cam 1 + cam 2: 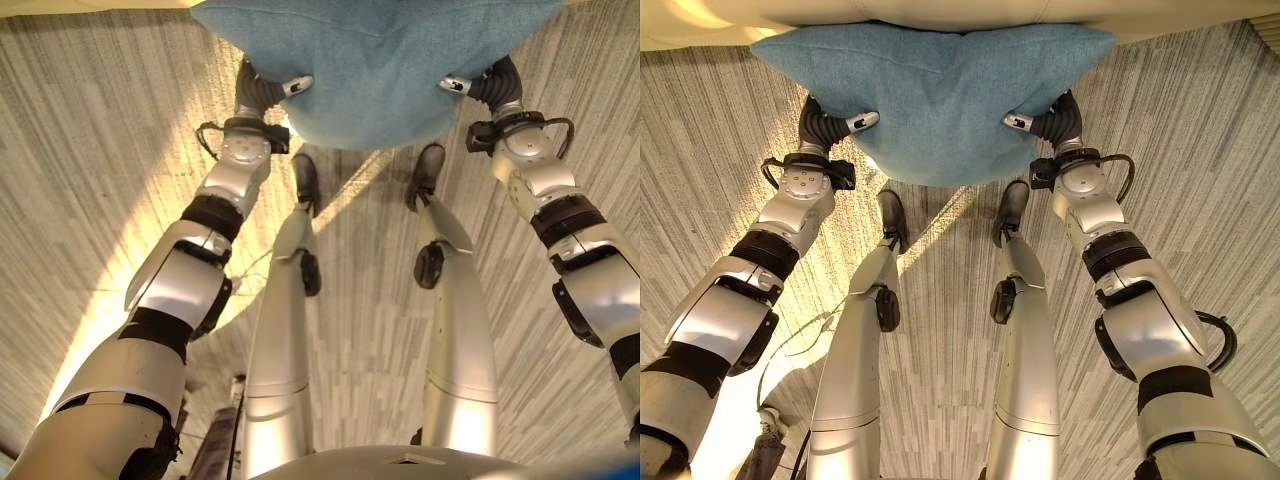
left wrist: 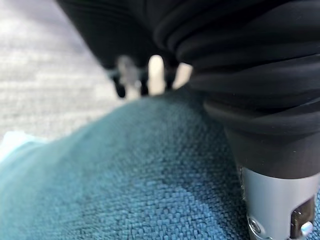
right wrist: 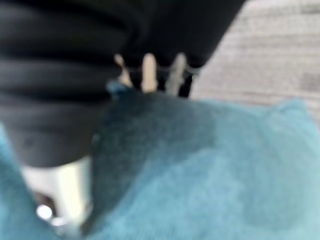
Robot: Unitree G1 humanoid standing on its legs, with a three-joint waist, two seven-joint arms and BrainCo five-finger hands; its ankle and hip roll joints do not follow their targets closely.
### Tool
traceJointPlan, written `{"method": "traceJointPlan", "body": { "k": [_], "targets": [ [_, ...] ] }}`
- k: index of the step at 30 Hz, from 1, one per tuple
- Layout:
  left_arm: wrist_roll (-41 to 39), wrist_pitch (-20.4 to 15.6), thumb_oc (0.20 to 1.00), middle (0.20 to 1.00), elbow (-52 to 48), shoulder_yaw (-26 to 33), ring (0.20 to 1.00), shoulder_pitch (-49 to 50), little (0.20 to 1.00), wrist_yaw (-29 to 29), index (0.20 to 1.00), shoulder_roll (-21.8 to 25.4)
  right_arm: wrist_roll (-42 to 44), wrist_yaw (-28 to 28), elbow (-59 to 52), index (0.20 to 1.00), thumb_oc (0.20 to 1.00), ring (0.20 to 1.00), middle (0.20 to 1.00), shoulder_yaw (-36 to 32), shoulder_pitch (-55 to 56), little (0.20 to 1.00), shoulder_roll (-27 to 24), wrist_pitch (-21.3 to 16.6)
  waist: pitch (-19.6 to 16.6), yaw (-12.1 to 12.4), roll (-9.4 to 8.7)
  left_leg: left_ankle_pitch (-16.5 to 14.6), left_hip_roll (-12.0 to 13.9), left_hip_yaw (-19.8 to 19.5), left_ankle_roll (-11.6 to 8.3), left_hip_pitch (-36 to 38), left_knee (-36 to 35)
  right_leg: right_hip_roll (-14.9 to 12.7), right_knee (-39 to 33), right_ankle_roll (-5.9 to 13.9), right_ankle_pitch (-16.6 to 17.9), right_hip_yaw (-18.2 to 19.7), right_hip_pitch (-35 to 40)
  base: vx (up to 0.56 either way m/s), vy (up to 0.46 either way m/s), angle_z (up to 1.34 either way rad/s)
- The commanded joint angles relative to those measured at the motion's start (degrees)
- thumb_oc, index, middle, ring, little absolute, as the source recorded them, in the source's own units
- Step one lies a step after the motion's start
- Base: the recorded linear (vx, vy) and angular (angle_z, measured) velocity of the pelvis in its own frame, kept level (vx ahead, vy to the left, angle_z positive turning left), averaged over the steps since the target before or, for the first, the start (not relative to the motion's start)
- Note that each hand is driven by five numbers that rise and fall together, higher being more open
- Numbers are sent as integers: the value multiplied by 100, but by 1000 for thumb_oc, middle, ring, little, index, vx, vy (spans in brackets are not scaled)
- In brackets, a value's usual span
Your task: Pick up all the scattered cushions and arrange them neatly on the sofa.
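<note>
Cushions: we count one, a teal cushion (image 1: 935,95) of coarse woven cloth, plump with pointed corners, held up between two hands above the grey striped carpet (image 1: 1200,160). From the right eye, our left hand (image 1: 830,125) presses one side and our right hand (image 1: 1045,122) the other, thumbs lying on the upper face; a pale sofa edge (image 1: 940,12) runs just past it. At the left wrist, silver fingers (image 2: 156,75) dip behind the fabric; we cannot tell their curl. At the right wrist, fingers (image 3: 149,72) likewise sink past the cloth, grip unclear.
</note>
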Motion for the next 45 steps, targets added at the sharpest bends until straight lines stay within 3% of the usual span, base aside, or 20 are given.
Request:
{"method": "traceJointPlan", "body": {
  "k": [1,3,4,5,6,11,24,25,33,38,39,45],
  "targets": [
    [-63,-380,1000,1000,85,-227,1000,-50,1000,27,1000,-419,-20,109,-231,1000,1000,1000,1000,556,-572,1000,1071,-573,-537,-14,149,-146,-51,-687,-152,-98,100,20,-348,851,32,41,376,0,0,0],
    [-95,-391,1000,1000,91,-261,1000,-112,1000,69,1000,-424,-44,52,-206,1000,1000,1000,1000,588,-636,1000,1216,-593,-528,-1,165,-146,-44,-696,-148,-120,123,24,-350,854,30,39,375,0,0,0],
    [-111,-404,1000,1000,85,-262,1000,-135,1000,90,1000,-422,-46,34,-202,727,727,727,727,592,-654,727,1289,-602,-528,5,172,-151,-38,-704,-145,-128,138,28,-343,852,25,37,375,0,0,0],
    [-135,-404,576,576,95,-264,576,-157,576,103,576,-435,-62,13,-190,413,413,413,413,607,-661,413,1347,-607,-524,6,173,-152,-31,-713,-146,-129,147,36,-338,850,20,40,374,0,0,0],
    [-142,-416,200,200,105,-274,200,-171,200,119,200,-459,-78,-7,-190,200,200,200,200,613,-679,200,1407,-621,-529,9,180,-156,-29,-710,-144,-134,151,43,-342,846,13,38,374,0,0,0],
    [-209,-473,200,200,-33,-238,200,-140,200,207,200,-580,-198,-88,-187,200,200,200,200,595,-598,200,1600,-642,-555,0,190,-188,-25,-724,-126,-137,228,67,-302,832,-17,48,372,0,0,0],
    [-250,-613,200,200,-419,-41,200,94,200,255,200,-533,-517,-173,-315,200,200,200,200,408,-384,200,1481,-663,-770,-31,175,-203,-13,-714,-139,-83,196,98,-231,814,-55,59,377,-7,-4,0],
    [-85,-801,200,200,-1190,222,200,653,200,236,200,-589,-787,-208,-696,200,200,200,200,77,44,200,1370,-754,-887,-44,138,-195,-27,-664,-205,486,-100,144,-311,794,-114,-43,905,-104,-55,-1],
    [-121,-1083,200,200,-2572,854,200,2119,200,144,200,-857,-1280,-196,-1735,200,200,200,200,-537,1248,200,1287,-778,-726,12,84,-196,-62,-752,-334,2304,-914,29,-855,765,-129,-357,2730,-44,-56,12],
    [-85,-1127,200,200,-3003,960,200,2820,200,-33,200,-908,-1362,-65,-2044,200,200,200,200,-732,1826,200,1308,-785,-632,65,78,-150,-114,-778,-378,3270,-1346,-22,-1254,753,-120,-498,3713,-54,-47,3],
    [-45,-1124,200,200,-3104,978,200,3132,200,-152,200,-890,-1379,34,-2155,200,200,200,200,-757,2126,200,1314,-786,-622,72,51,41,-165,-779,-358,3618,-1512,-57,-1491,707,66,-619,4099,-95,-38,8],
    [-33,-1118,200,200,-3364,1025,200,4106,200,-449,200,-931,-1450,300,-2427,200,200,200,200,-789,2996,200,1326,-727,-637,154,39,146,-190,-788,-396,5132,-2105,-26,-2167,734,75,-951,5758,15,-48,9]
  ]
}}
